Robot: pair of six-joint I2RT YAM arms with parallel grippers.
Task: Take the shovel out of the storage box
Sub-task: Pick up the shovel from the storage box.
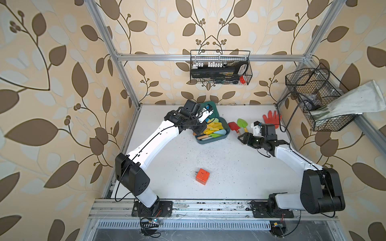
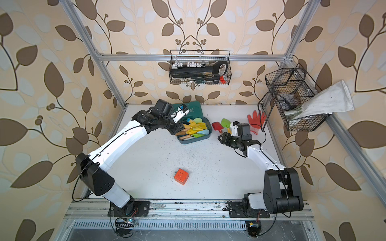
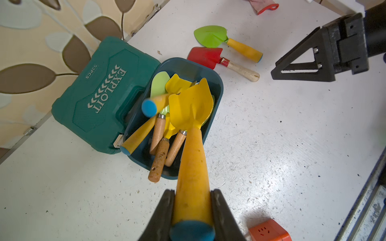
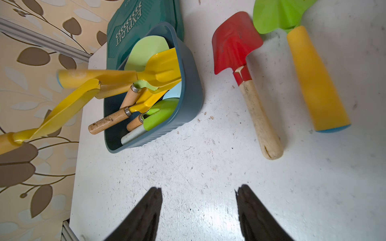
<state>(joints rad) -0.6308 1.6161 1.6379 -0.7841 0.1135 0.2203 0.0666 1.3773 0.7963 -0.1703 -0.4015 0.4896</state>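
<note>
Now | left gripper (image 3: 193, 193) | clamped yellow shovel (image 3: 191, 104) by handle, blade ahead, near storage box (image 3: 188, 67) | right gripper (image 4: 198, 192) | gaped empty, short of red shovel (image 4: 234, 41)

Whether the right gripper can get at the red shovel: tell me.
Probably yes: the right gripper is open and empty, and the red shovel lies on bare table just ahead, nothing between them.

Storage box (image 1: 211, 141) just before tool case (image 1: 215, 110), two shovels (image 1: 233, 125) to its right — cube (image 1: 202, 176) nearer.
</note>
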